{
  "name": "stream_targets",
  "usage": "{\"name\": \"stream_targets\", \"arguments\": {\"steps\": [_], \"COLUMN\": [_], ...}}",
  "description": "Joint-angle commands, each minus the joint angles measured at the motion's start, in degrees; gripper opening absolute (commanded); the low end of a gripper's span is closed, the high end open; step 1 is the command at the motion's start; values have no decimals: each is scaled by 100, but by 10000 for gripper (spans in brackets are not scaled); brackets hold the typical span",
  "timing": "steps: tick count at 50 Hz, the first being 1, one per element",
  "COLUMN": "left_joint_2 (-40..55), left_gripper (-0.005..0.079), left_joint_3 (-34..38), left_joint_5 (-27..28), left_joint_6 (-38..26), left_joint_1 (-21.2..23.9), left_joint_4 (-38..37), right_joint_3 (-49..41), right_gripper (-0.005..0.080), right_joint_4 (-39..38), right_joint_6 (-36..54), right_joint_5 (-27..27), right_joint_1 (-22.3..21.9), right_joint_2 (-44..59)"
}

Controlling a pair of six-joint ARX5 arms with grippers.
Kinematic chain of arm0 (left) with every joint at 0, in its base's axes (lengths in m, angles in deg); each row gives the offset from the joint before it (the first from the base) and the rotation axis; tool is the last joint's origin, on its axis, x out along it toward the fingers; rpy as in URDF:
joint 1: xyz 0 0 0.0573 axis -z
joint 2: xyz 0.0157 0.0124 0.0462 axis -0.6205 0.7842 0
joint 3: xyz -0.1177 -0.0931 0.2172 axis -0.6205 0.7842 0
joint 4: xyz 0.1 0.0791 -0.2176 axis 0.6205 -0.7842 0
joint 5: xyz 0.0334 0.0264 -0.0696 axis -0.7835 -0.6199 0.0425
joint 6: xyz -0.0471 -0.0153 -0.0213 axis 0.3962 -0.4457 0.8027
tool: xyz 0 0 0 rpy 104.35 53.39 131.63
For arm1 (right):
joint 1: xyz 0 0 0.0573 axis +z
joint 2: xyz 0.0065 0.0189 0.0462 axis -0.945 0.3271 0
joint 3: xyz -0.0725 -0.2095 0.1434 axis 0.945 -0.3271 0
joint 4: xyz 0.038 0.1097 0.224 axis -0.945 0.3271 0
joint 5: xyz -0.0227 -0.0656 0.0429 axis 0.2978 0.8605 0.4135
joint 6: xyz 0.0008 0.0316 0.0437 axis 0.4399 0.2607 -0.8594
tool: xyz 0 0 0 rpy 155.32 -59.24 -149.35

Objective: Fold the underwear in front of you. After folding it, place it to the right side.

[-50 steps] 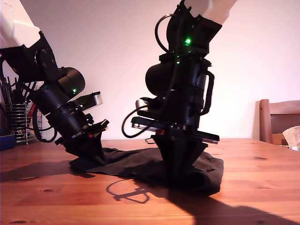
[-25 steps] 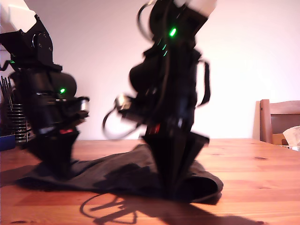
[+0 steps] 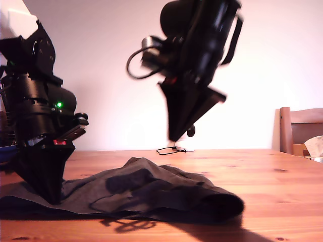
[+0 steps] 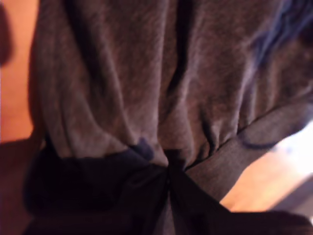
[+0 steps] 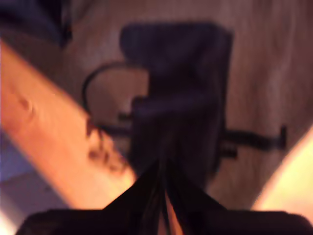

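- Charcoal cloth, the underwear [image 3: 151, 194], is seen spread limp and wrinkled on the wooden table [image 3: 282, 186] across the lower left and centre of the exterior view.
- At the exterior view's left, my first gripper [image 3: 53, 197] is set down on the cloth, its tips pressed into the fabric.
- In the upper centre of the exterior view, my second gripper [image 3: 174, 136] is held well above the table, blurred, apart from the cloth; a chair [image 3: 300, 130] is seen at the right edge.
- In the first wrist view, the underwear [image 4: 161, 88] fills the frame, and a bunch of it is pinched between the closed jaws of my first gripper [image 4: 167, 177].
- In the second wrist view, my second gripper [image 5: 164, 183] is shown with jaws drawn together on nothing, its shadow cast on the underwear [image 5: 264, 73] beneath.
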Motion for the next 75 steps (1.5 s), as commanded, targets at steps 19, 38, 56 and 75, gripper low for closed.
{"name": "stream_targets", "arguments": {"steps": [19, 38, 56, 75], "left_joint_2": [4, -214, -214, -214], "left_gripper": [-19, -19, -19, -19], "left_joint_3": [295, 295, 295, 295], "left_joint_5": [223, 227, 227, 254], "left_joint_6": [-188, -177, -122, -118], "left_joint_1": [127, 315, 925, 1268], "left_joint_4": [544, 850, 1126, 1152], "right_joint_3": [-1923, -3582, -3585, -3585], "right_gripper": [-11, -11, 266, 355], "right_joint_4": [-2450, -3595, -2135, -1331], "right_joint_6": [-63, -1119, -2503, -2684], "right_joint_5": [426, 841, 317, 50], "right_joint_1": [37, -13, -914, -1825], "right_joint_2": [-1182, -2498, -2494, -2457]}}
